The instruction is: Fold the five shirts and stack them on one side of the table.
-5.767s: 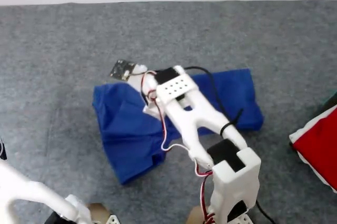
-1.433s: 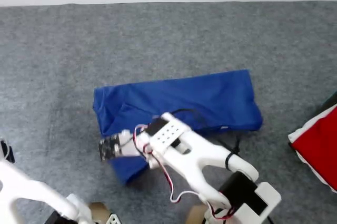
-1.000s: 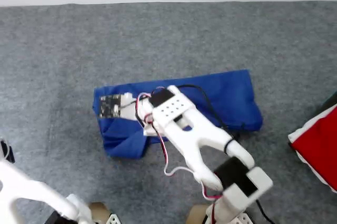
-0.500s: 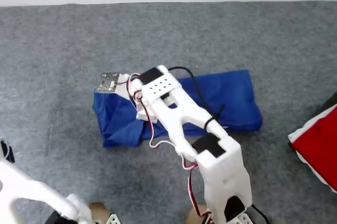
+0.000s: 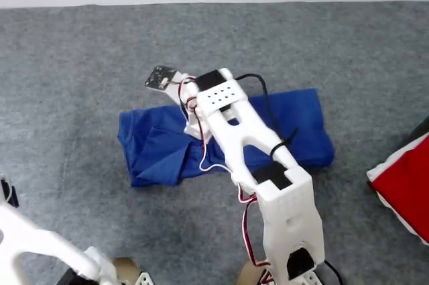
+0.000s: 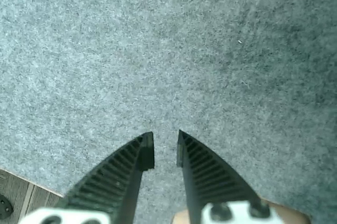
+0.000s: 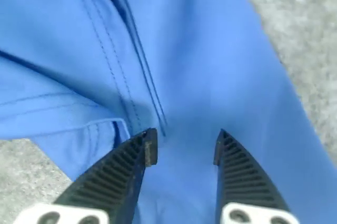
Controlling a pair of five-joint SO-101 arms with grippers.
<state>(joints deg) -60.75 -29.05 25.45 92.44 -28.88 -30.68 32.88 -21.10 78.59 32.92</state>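
The partly folded blue fabric shirt [image 5: 161,151] lies centrally on the grey felt surface [image 5: 80,64]. The right gripper [image 7: 184,145] hovers above it with fingers [image 7: 131,166] spread, empty (apparently positioned for the next fold).

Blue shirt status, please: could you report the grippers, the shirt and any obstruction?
Right gripper open, over blue shirt. Left gripper slightly open, over grey mat. Shirt partly folded, mid-table. Red cloth at the edge, apart.
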